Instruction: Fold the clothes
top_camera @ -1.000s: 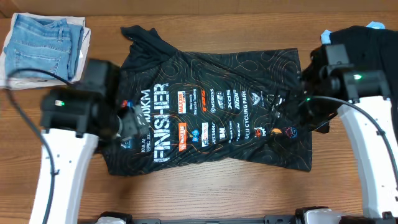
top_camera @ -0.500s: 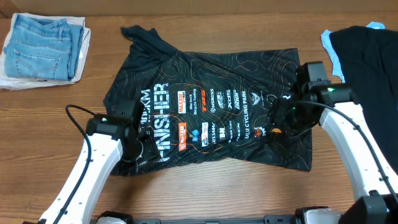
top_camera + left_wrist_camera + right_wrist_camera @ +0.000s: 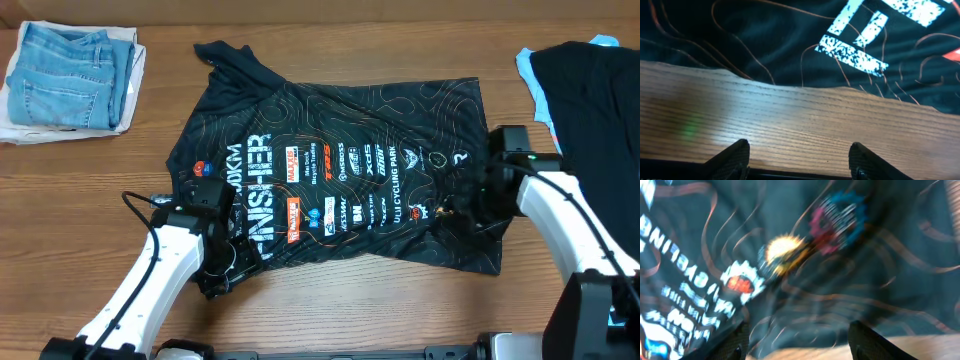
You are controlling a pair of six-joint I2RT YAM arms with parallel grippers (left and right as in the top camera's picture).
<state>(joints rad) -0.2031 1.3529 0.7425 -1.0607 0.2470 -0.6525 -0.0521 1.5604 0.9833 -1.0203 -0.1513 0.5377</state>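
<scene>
Shirt [image 3: 765, 45] hem lies just ahead of left hand [image 3: 799, 155].

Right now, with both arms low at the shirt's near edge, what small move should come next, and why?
Probably ease the left fingers forward onto the shirt hem: they stand apart over bare table, the hem just ahead, nothing between them. The right fingers hang open over fabric, in a blurred view.

White left arm [image 3: 140, 295], white right arm [image 3: 572, 218], black joint housings [image 3: 205, 198], thin black cables [image 3: 128, 203] looping alongside, dark rounded jaws.
</scene>
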